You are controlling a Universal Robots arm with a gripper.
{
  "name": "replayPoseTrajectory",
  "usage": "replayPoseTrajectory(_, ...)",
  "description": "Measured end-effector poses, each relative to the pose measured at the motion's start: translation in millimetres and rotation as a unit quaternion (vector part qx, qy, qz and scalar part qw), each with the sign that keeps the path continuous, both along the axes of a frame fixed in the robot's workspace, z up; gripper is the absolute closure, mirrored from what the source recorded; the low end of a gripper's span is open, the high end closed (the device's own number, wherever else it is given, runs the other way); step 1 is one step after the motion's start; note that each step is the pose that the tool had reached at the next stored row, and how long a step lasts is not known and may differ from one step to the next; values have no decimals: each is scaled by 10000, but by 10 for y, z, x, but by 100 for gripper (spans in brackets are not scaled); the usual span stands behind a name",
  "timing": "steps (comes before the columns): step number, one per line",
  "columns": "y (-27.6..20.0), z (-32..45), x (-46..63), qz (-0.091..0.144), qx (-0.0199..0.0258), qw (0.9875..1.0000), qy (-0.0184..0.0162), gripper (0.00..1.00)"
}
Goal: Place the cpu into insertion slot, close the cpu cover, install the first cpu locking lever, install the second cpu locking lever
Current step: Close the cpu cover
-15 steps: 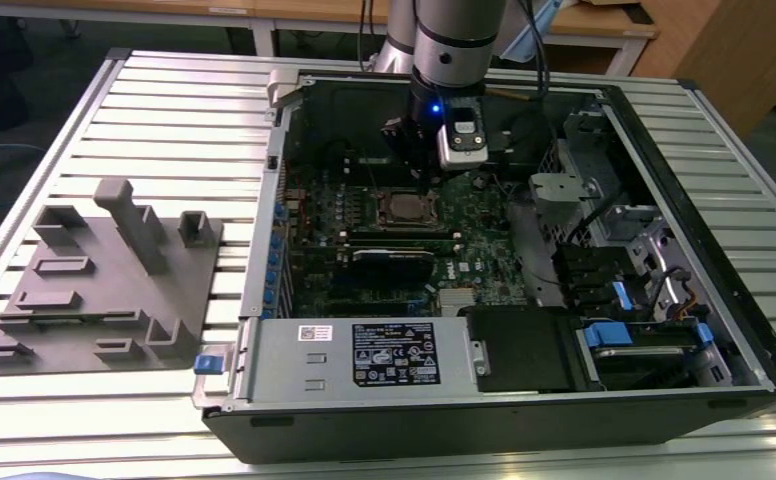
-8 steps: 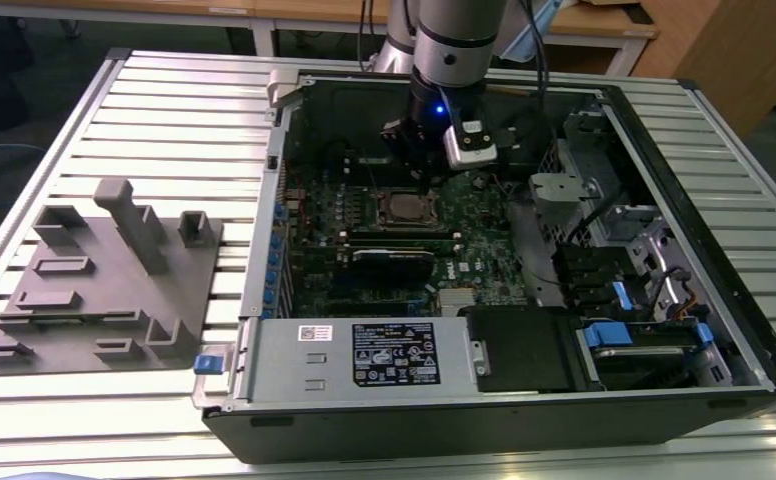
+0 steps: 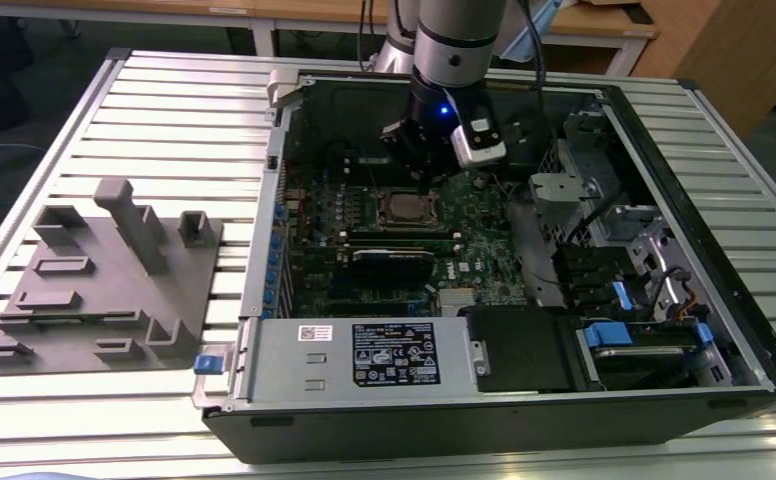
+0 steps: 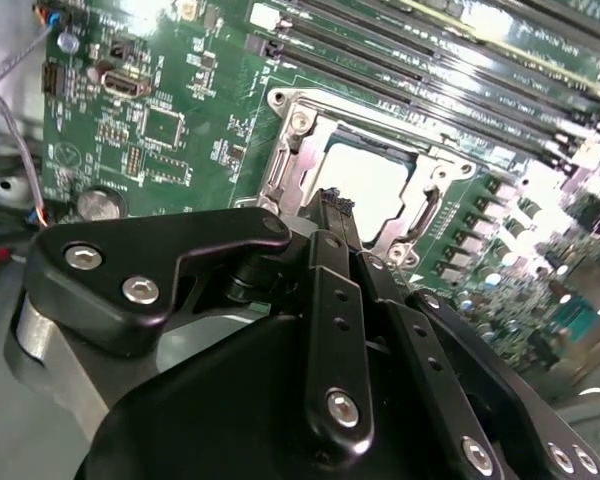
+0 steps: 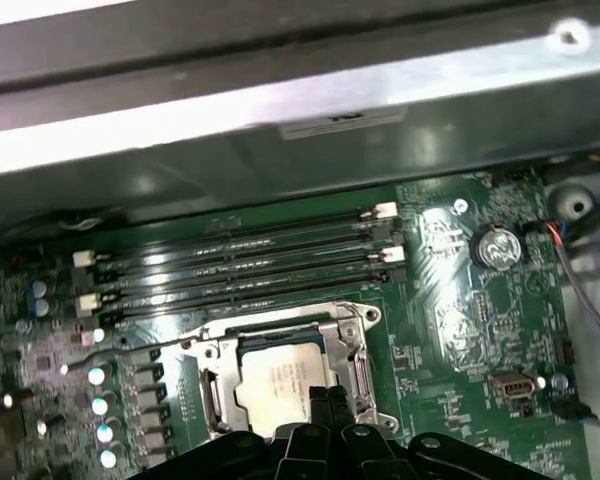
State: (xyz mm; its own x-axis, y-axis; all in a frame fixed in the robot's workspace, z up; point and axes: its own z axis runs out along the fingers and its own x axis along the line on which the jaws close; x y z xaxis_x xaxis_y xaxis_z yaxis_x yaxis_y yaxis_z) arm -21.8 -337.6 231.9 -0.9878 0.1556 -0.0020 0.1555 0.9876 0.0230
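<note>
The cpu (image 4: 372,183) lies flat in the insertion slot (image 5: 216,392), its pale metal top showing in both wrist views. The cpu cover (image 5: 280,325), a thin metal frame, lies down around the cpu (image 5: 278,378) with the chip visible through its cutout. My gripper (image 4: 340,206) hangs just above one edge of the socket, its two black fingers (image 5: 316,400) pressed together with nothing between them. In the exterior view the gripper (image 3: 426,180) sits over the far side of the socket (image 3: 402,208). A thin metal lever (image 5: 130,352) runs out beside the socket.
The motherboard (image 3: 475,215) lies inside an open computer case (image 3: 261,230). Long black memory slots (image 5: 240,260) run beside the socket. A grey power-supply box (image 3: 361,352) sits at the case's near side, drive bays (image 3: 628,260) at the exterior view's right. A grey fixture (image 3: 108,280) rests on the table.
</note>
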Motion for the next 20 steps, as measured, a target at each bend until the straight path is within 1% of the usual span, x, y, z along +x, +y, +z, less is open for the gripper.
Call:
replayPoseTrajectory(3,0,0,0,249,0,9997,0,89)
replayPoseTrajectory(6,0,0,0,486,0,9988,0,89)
replayPoseTrajectory(7,0,0,0,532,0,9986,0,89)
replayPoseTrajectory(20,-5,-10,-15,552,0,9985,0,89)
